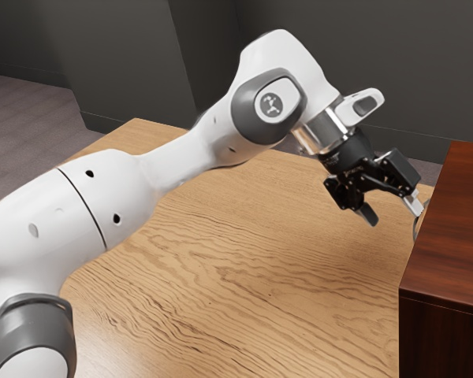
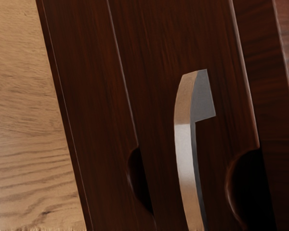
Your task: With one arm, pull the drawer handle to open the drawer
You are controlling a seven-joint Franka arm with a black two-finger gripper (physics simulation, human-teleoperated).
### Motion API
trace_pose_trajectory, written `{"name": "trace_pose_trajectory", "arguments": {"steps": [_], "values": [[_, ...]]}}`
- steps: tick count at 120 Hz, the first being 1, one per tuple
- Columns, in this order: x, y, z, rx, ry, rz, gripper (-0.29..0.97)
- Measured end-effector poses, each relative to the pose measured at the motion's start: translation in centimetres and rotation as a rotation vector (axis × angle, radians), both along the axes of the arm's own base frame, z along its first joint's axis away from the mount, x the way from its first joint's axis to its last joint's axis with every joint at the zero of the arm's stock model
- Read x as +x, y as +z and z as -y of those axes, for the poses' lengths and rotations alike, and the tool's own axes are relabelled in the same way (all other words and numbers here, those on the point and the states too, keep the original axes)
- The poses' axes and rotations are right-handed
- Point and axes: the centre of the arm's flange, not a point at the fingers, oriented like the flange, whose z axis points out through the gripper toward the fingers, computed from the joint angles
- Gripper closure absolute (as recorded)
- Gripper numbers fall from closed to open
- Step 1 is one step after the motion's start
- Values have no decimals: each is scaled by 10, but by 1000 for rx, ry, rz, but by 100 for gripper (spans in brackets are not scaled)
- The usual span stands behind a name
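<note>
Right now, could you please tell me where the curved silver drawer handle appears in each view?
Exterior view: curved silver drawer handle, thin arc at the dark wooden cabinet's edge, beside the gripper.
Wrist view: drawer handle, on the drawer front.
Shared landmark: light wooden table.

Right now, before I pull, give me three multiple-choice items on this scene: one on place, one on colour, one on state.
1. In the exterior view, the cabinet stands at: A left, B right, C centre.
2. The handle is: A silver-grey, B black, C green.
3. The pincer is: A open, B shut on the handle, C holding a cup.
Answers: B, it stands at the right edge; A, pale metal against dark wood; A, fingers apart with nothing between.
</note>
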Motion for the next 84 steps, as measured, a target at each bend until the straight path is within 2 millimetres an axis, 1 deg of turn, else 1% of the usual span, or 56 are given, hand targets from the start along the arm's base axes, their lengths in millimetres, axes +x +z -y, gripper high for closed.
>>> {"name": "trace_pose_trajectory", "arguments": {"steps": [8,22,37,53,84], "values": [[-1,-6,5,1,0,-16,3],[-1,-14,6,3,9,-36,3],[-1,-18,6,5,18,-46,3],[-1,-20,5,7,27,-52,7],[3,-26,12,4,49,-48,9]]}}
